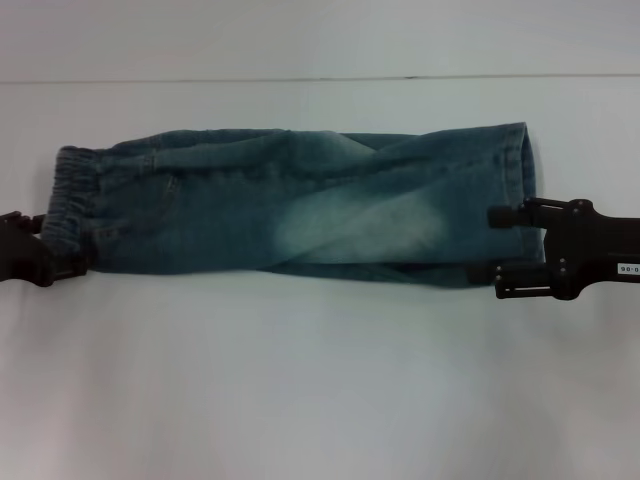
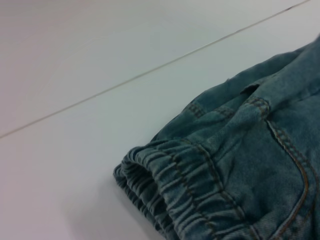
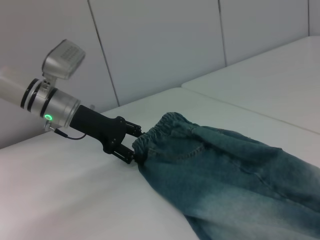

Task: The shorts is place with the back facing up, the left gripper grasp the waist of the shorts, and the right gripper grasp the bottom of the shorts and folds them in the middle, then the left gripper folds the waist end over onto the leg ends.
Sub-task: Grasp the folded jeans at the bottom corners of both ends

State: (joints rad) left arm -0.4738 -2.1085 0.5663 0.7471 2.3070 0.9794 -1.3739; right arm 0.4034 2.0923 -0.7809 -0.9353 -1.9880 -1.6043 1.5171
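We are seeing the shorts (image 1: 300, 210) lying across the middle of the white table (image 1: 320, 390), filling the strip between our two grippers. The left gripper (image 1: 62, 252) is blocking the waist end, pinching the elastic band, and the right gripper (image 1: 492, 245) is standing open against the leg end. Bare table is lying on the near side of the shorts and in a narrower band on the far side, up to the wall (image 1: 320, 35).
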